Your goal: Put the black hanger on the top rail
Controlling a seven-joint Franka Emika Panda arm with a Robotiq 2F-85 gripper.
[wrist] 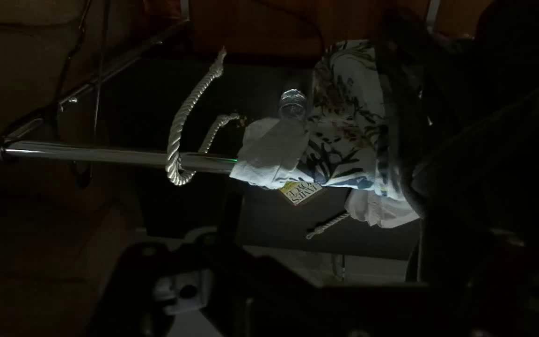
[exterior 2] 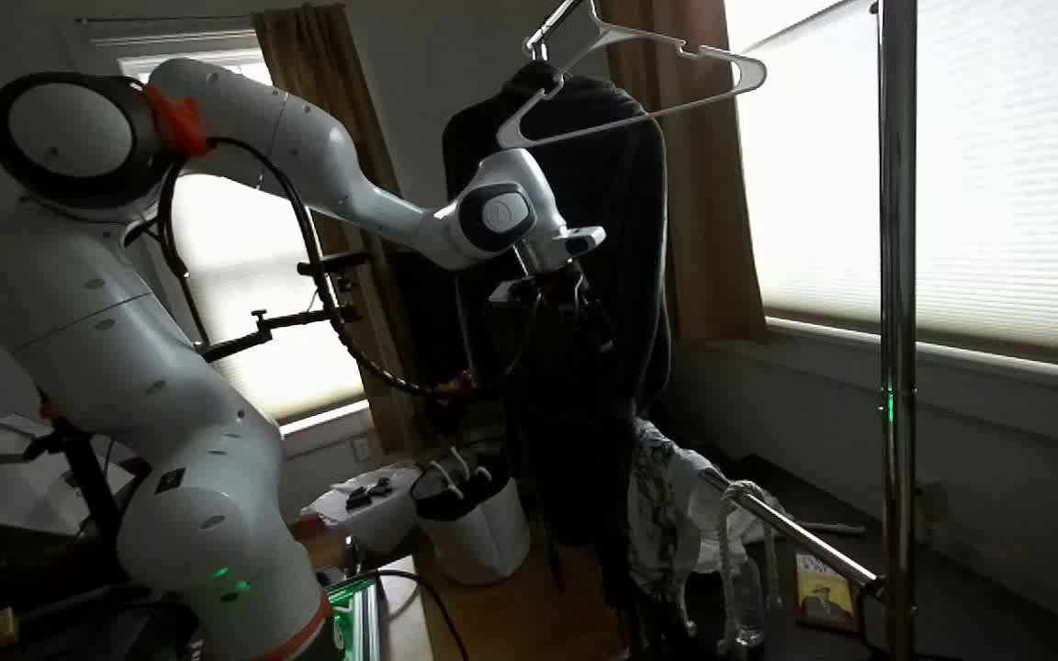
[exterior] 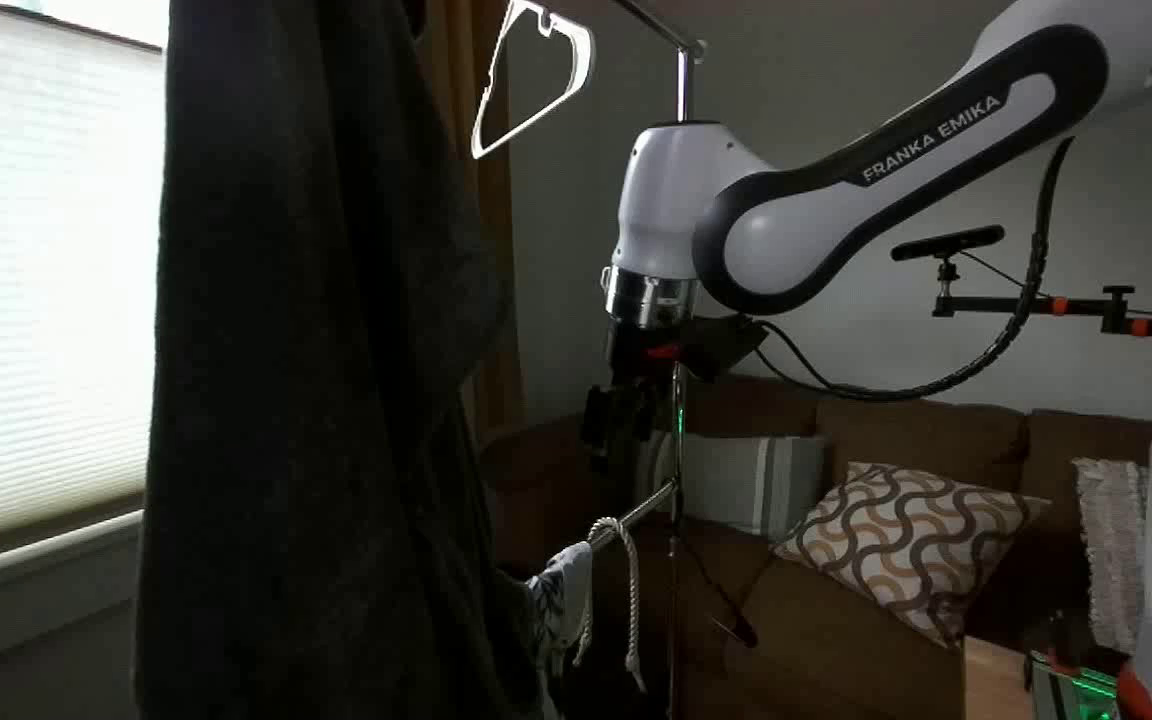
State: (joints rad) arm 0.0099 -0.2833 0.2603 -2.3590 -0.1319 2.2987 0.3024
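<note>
In an exterior view, the gripper (exterior: 618, 432) points down below the top rail (exterior: 652, 21); what looks like the black hanger (exterior: 738, 629) is low, right of the pole (exterior: 678, 425). In an exterior view, the white hanger (exterior 2: 630, 120) hangs near, the dark garment (exterior 2: 636, 220) far. The wrist view is too dark to tell the opening or hold of the fingers (wrist: 141, 274).

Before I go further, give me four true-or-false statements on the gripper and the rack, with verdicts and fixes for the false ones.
1. The gripper is lower than the top rail. True.
2. The white hanger is held in the gripper. False: the white hanger hangs up near the top rail, apart from the gripper.
3. The patterned cloth hangs from the top rail. False: the patterned cloth is draped over the lower rail.
4. A rope loops around the lower rail. True.
</note>
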